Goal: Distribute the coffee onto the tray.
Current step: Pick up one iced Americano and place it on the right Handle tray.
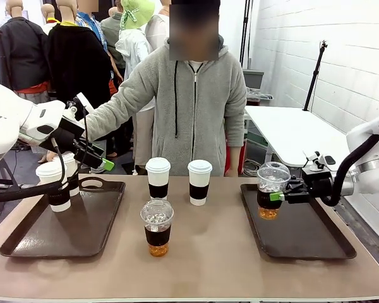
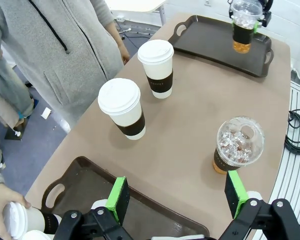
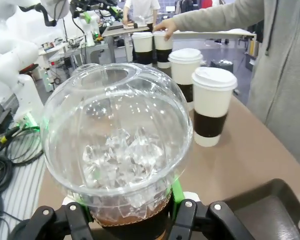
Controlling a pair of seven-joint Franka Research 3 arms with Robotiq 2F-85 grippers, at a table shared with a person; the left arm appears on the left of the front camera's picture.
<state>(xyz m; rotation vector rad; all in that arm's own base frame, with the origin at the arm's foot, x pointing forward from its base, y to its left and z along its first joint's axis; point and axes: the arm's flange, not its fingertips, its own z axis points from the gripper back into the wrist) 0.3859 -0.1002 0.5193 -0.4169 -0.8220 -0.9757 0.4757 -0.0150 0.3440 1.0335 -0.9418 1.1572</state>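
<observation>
My right gripper (image 1: 283,196) is shut on a clear dome-lidded cup (image 1: 270,191) of amber drink and ice, holding it over the right tray (image 1: 328,243). The same cup (image 3: 117,150) looms large in the right wrist view. My left gripper (image 1: 101,163) hangs open and empty above the left tray (image 1: 82,233), its green pads (image 2: 118,199) wide apart. Two white lidded cups (image 1: 60,183) stand at that tray's far left, and the person's hand (image 2: 2,205) rests on one. Two more white cups (image 1: 158,178) (image 1: 199,182) and a second clear cup (image 1: 156,227) stand mid-table.
The person in a grey hoodie (image 1: 196,107) stands at the far side, one arm stretched toward the left tray. Bare table lies between the trays in front of the clear cup. Most of both trays' surfaces is bare.
</observation>
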